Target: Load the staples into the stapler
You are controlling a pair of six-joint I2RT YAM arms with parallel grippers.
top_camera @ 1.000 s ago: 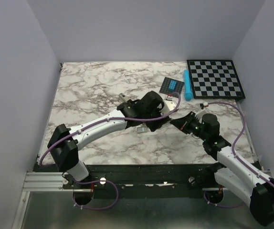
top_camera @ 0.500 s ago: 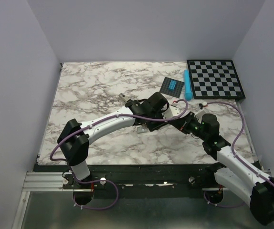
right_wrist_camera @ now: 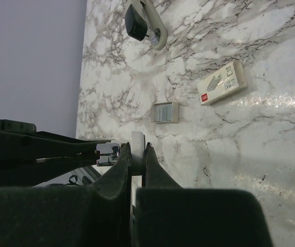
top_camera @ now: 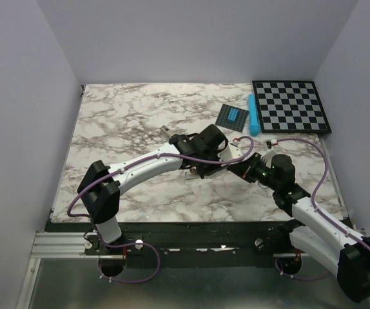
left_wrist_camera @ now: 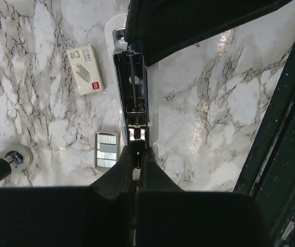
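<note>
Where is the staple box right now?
In the left wrist view, the box lies upper left, left of the open stapler, beyond the staples.

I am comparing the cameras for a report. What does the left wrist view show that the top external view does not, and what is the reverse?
Only the left wrist view: the inside of the opened stapler, its silver channel seen from above, and a small tray of staple strips beside it. Only the top external view: the checkerboard, the cyan bar, the dark pad with blue squares, and both arms in full. Both: the marble table and the left gripper, jaws nearly together at the stapler.
</note>
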